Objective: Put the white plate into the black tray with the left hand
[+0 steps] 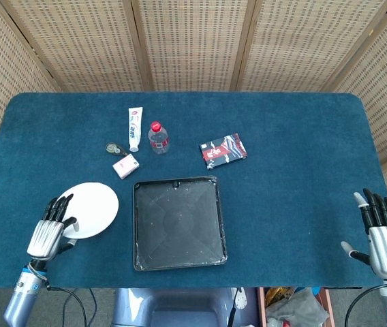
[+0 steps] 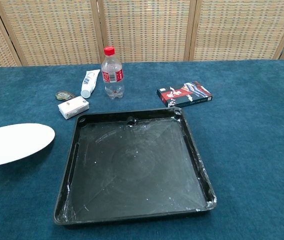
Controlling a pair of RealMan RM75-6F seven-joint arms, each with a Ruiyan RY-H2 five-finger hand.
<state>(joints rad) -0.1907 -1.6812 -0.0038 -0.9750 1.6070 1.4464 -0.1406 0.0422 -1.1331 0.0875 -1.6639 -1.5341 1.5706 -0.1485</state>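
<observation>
The left hand (image 1: 48, 232) grips the near-left edge of the white plate (image 1: 90, 210), left of the black tray (image 1: 139, 225). The right hand (image 1: 384, 235) hovers empty with its fingers apart.

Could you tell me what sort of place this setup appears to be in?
Probably an indoor lab or test station: a table covered in blue cloth, woven rattan screens enclosing it, and assorted props such as a black tray and water bottle.
</observation>
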